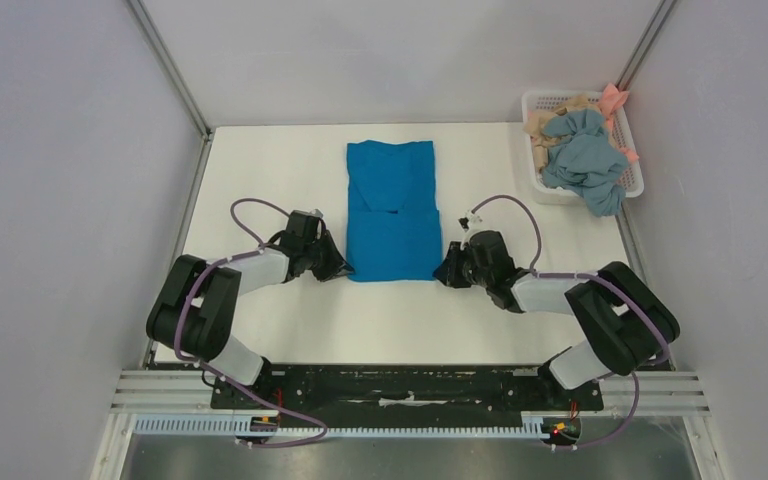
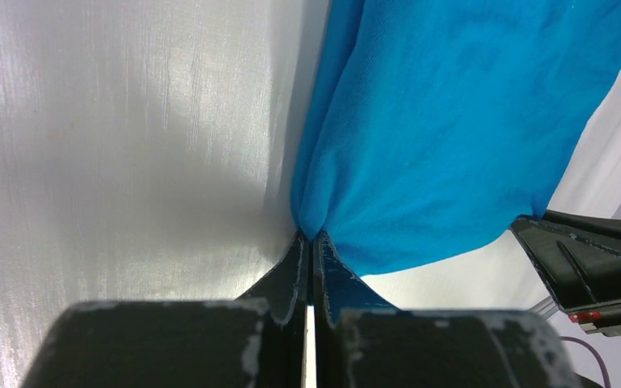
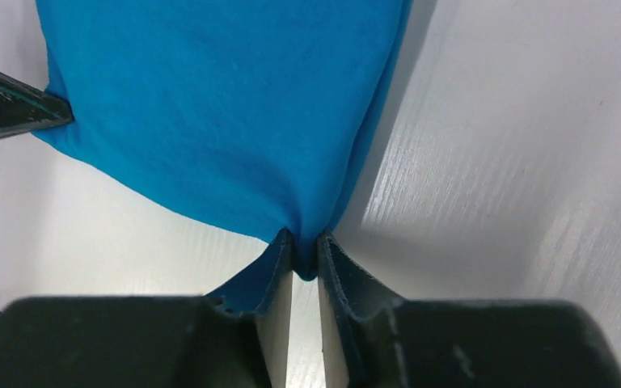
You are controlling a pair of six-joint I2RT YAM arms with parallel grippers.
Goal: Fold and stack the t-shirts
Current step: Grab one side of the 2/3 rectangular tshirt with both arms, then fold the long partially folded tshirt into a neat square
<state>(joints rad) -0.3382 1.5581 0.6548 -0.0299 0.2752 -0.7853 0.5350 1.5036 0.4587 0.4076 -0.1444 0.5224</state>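
**Q:** What is closest to the lens?

**A:** In the left wrist view, it is the two dark fingers [image 2: 287, 279] of the left hand [image 2: 311, 241], pressed together with only a hairline gap. They pinch one corner of a bright blue t-shirt [image 2: 453, 121], and the cloth puckers where it enters the tips.

**Q:** And the other wrist view?

**A:** Much the same. The right hand [image 3: 305, 242] is clamped on the opposite corner of that shirt, with a small nub of blue caught between its tips. The fabric spreads forward and to the left of this hand, as far as the tip of the left hand at the picture's edge.

**Q:** Where does the shirt lie overall?

**A:** From above, it is a long narrow rectangle with its sides folded in, flat on the white counter [image 1: 280, 170]. Its near edge runs between the two hands. The rest stretches straight ahead of them, away from the arm bases. Each hand sits low, just outside its own corner.

**Q:** Anything else on the counter?

**A:** A white basket [image 1: 533, 165] sits well ahead of the right hand and to its outer side. It holds a loose heap of clothes [image 1: 585, 160], mostly grey-blue with beige and pink pieces. Some grey-blue cloth hangs over the near rim. The basket is well apart from the blue shirt.
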